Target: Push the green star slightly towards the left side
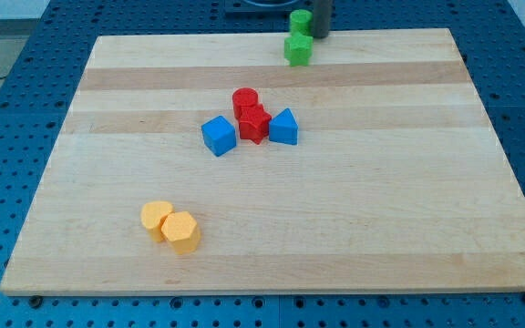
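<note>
The green star (298, 49) lies near the top edge of the wooden board (272, 246), a little right of centre. A second green block (300, 20), round in outline, sits just above it at the board's top edge. The dark rod comes down from the view's top. My tip (321, 36) stands just right of both green blocks, close to the star's upper right side. I cannot tell whether it touches either block.
A red cylinder (244, 98), a red star (254, 124), a blue cube (218, 136) and a blue wedge-like block (283, 128) cluster mid-board. Two yellow blocks (157, 217) (181, 232) lie together at the lower left.
</note>
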You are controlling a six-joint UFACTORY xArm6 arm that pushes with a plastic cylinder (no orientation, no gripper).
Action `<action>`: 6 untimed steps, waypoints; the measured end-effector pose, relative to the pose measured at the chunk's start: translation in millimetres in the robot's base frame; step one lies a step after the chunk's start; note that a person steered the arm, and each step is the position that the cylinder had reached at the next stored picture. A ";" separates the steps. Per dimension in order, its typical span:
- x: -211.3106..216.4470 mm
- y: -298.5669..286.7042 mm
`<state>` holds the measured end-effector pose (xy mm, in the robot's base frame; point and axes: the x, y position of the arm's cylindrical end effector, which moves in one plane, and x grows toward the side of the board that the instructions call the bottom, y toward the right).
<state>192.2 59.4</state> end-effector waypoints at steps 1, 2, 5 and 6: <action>34.1 -19.7; 56.8 48.1; 96.9 -40.9; 99.5 17.2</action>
<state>291.7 76.7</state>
